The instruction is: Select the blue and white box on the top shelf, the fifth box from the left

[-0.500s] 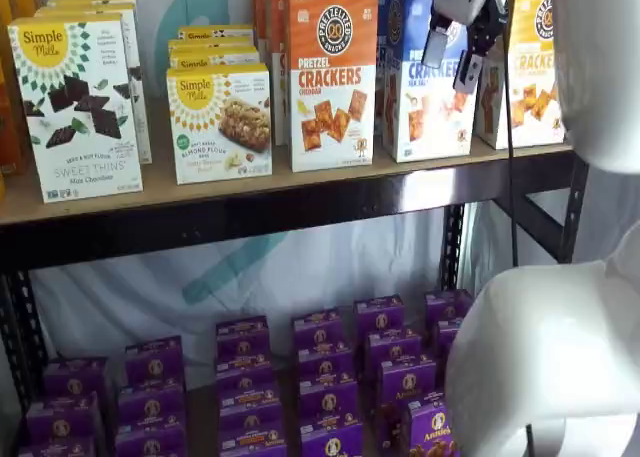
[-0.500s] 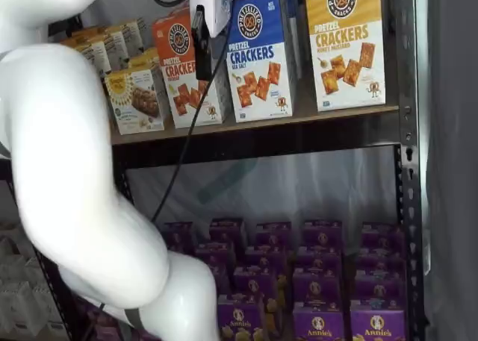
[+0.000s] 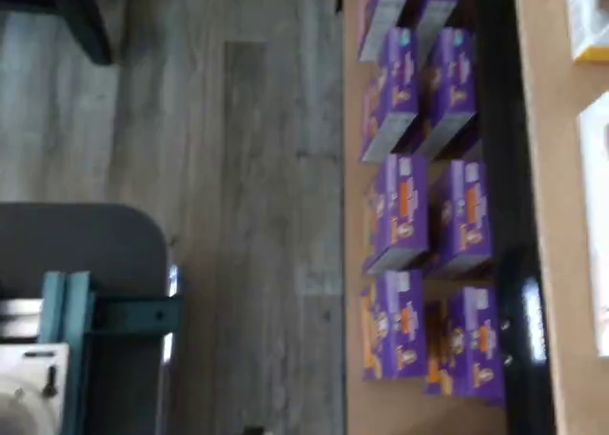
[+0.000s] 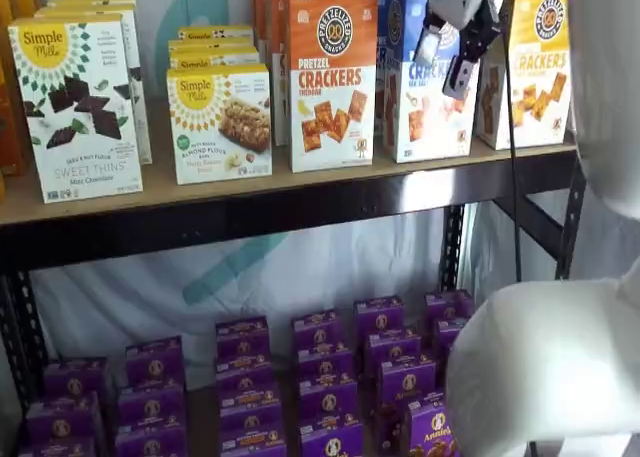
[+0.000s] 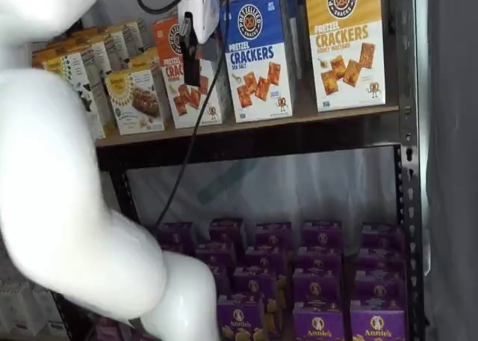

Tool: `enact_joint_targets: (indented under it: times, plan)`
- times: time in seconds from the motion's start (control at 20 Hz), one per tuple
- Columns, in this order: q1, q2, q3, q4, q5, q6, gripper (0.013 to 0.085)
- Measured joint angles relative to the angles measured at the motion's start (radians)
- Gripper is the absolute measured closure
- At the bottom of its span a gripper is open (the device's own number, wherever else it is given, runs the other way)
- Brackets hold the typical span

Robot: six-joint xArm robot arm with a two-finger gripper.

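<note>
My pincer hangs in front of the top shelf, its two black fingers pointing down with a plain gap between them and no box in that gap. In one shelf view it hovers before the face of the blue and white box, which stands upright on the tan board between the orange-and-white box and the yellow-and-white box; in a shelf view my fingers overlap the blue box's front, though I cannot tell whether they touch it. In the other shelf view only a dark finger shows side-on beneath the white body, just beside the blue box's edge, with a black cable trailing down past the shelf's black beam. Further along the same shelf stand the Simple Mills boxes (one chocolate, one almond flour), all upright. My white arm fills much of the foreground in both shelf views. Beneath, rows of purple boxes lie on the lower shelf. The wrist view, turned on its side, takes in more of those purple boxes, a grey wooden floor, the glossy black beam and a teal bracket.
</note>
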Motion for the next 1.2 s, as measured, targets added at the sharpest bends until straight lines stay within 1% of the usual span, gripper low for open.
enact_joint_targets:
  times: [0.15,0.3,0.45,0.5,0.65,0.8,0.9,1.2]
  plan:
    - [-0.023,-0.031,0.026,0.052,-0.055,-0.004,0.013]
    - [-0.037,-0.057,0.046,0.079,-0.126,-0.01,0.013]
    - [-0.057,-0.088,0.077,0.111,-0.223,-0.022,0.013]
    - [-0.062,-0.103,0.094,0.125,-0.269,-0.026,0.013]
    - [-0.073,-0.127,0.124,0.153,-0.361,-0.036,0.013]
    - [-0.075,-0.14,0.141,0.172,-0.433,-0.04,0.013]
    - [-0.075,-0.136,0.137,0.181,-0.463,-0.041,0.013]
    - [-0.068,-0.09,0.108,0.161,-0.51,-0.056,0.013]
